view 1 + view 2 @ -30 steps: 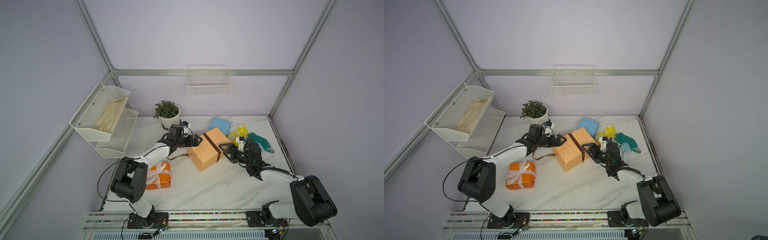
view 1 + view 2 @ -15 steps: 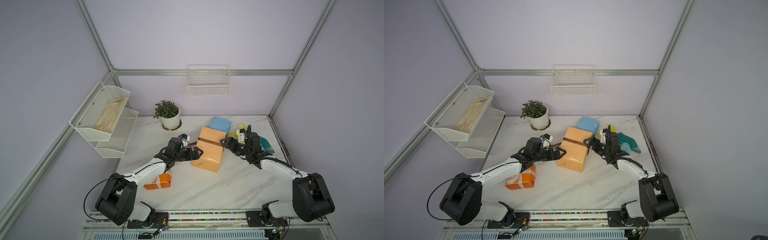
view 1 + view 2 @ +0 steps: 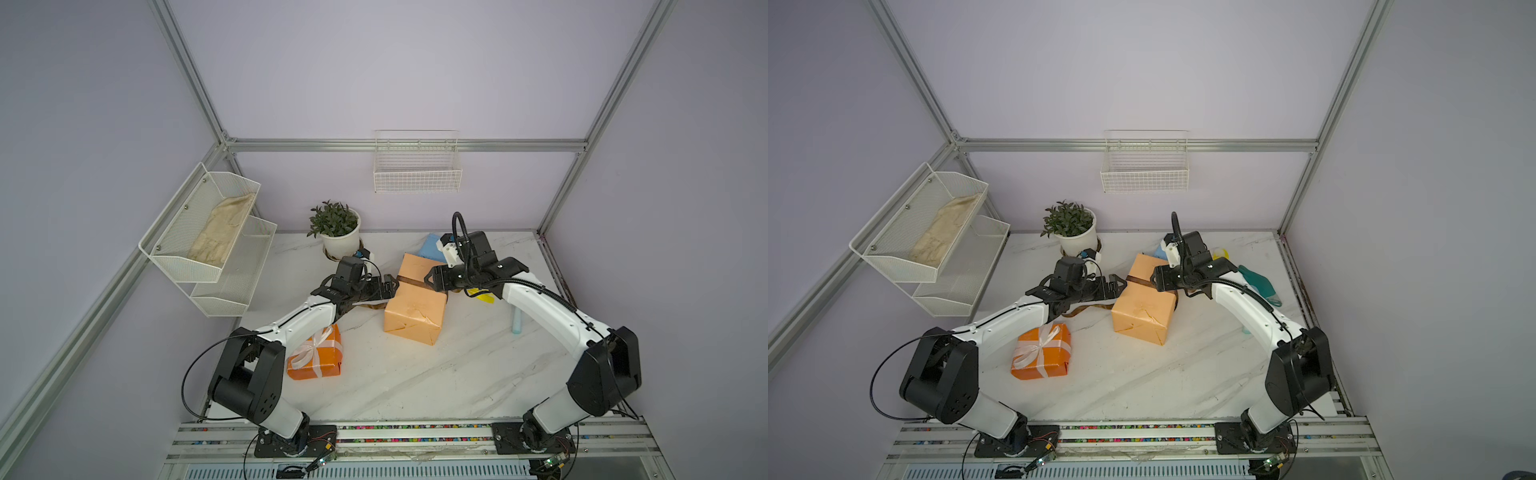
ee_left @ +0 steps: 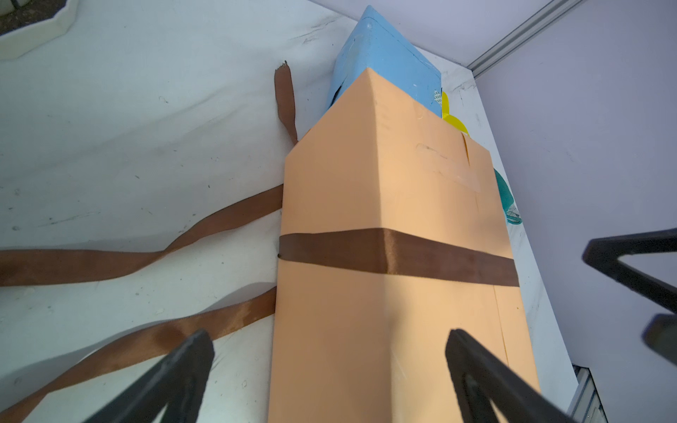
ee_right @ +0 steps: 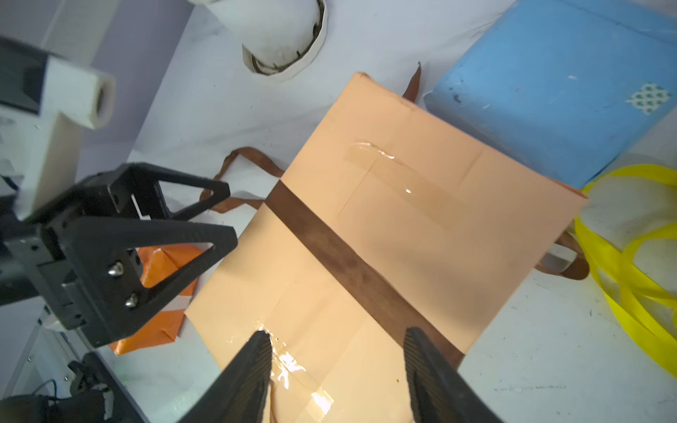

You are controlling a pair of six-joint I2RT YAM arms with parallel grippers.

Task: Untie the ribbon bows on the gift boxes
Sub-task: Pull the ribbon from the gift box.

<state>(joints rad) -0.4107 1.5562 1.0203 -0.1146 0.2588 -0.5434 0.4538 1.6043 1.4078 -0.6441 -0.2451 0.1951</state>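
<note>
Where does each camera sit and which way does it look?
Both top views: high in front, looking down at the table; left arm, right arm show.
Left wrist: on the left arm, looking past the open left gripper at the peach box.
Right wrist: on the right arm, looking down on that box; right gripper and left gripper show.
Both wrists share the box and brown ribbon.

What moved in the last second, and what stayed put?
The big peach box turned, so its brown ribbon band now runs between the two tools. The right tool swung in onto the box's edge at that band; the left tool stayed at the opposite edge. Nothing was visibly grabbed or dropped. The orange box, blue box and plant pot stayed put.
</note>
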